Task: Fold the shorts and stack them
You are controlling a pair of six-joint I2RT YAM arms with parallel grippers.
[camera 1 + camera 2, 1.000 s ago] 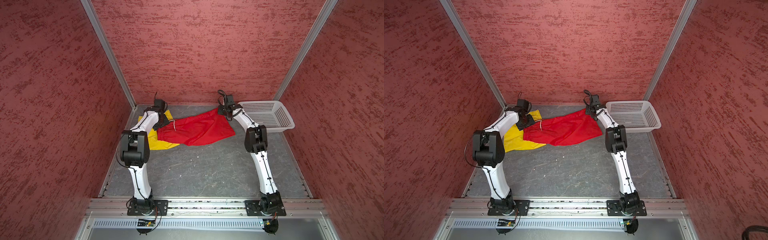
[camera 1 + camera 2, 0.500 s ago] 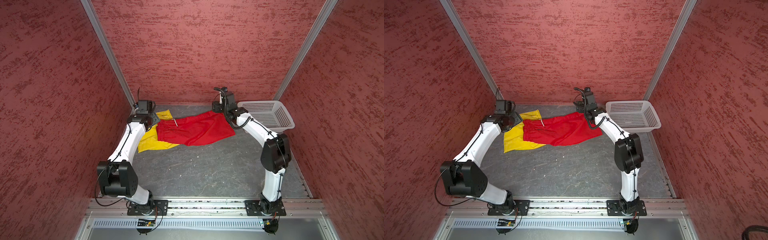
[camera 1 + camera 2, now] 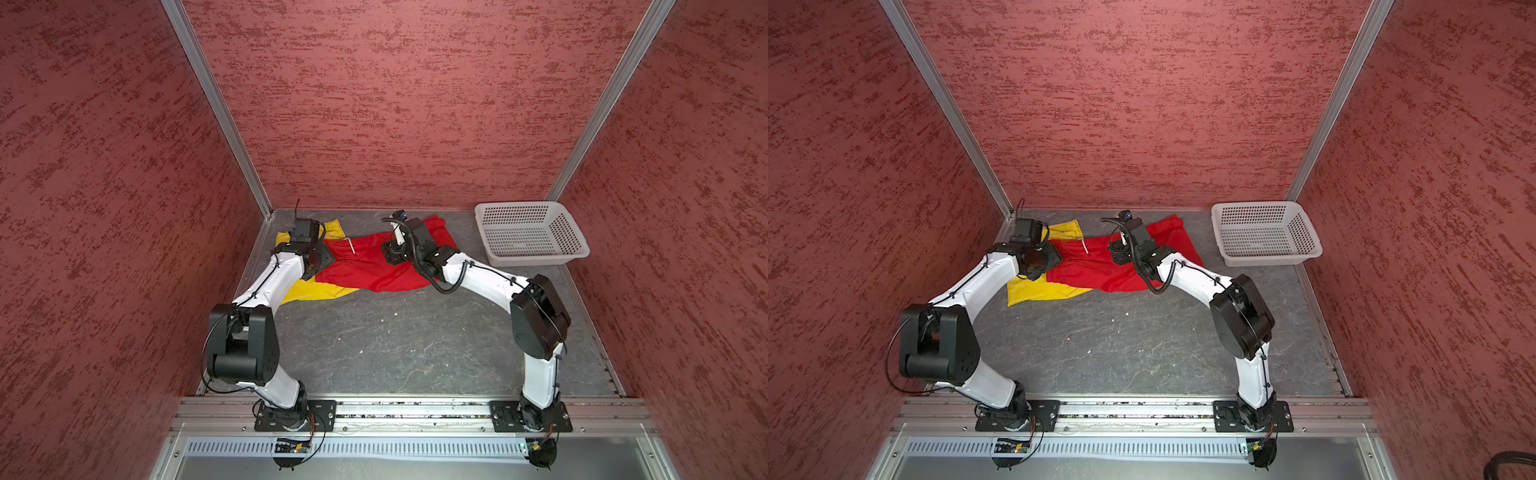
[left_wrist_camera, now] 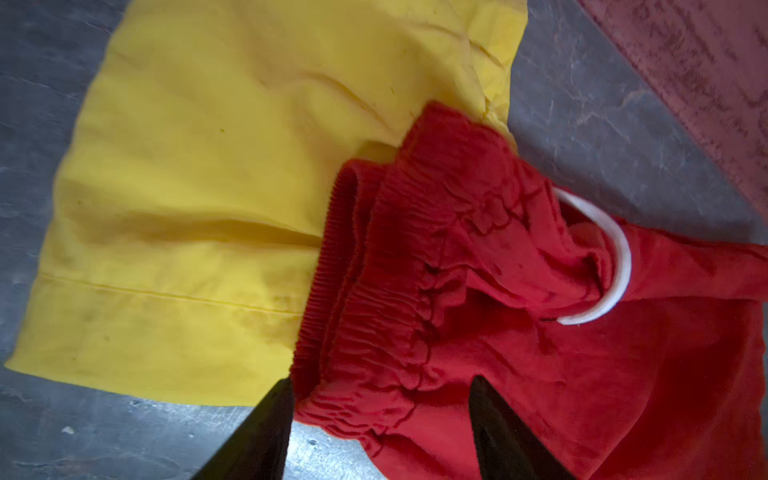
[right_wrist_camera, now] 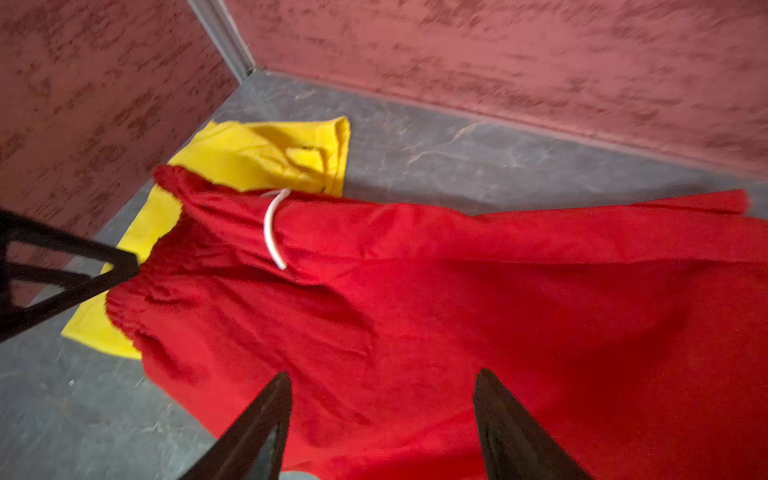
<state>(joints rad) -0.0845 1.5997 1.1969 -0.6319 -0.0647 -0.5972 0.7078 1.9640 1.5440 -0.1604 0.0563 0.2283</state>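
Step, likely: first grasp on red shorts [image 3: 374, 266], unfolded at table [image 3: 395, 340] 12 o'clock, waistband overlapping yellow shorts [image 3: 316, 291] at 11. Left fingers [image 4: 266, 436] wide, straddling waistband. Right fingers [image 5: 257, 428] wide, empty above red cloth. Next: pinch, spread flat.

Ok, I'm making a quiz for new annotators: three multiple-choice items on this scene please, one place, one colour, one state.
1. Where does the white basket stand? A) the table's far right corner B) between the arm bases C) at the left wall
2. Which shorts lie on top where the pairs overlap? A) yellow B) red C) blue
3. How do the left gripper's jaws stand? A) shut on the drawstring B) shut on the basket C) open over the red waistband
Answers: 1 A, both top views show it there; 2 B, the red shorts cover the yellow shorts' edge; 3 C, its fingers stand apart in the left wrist view.
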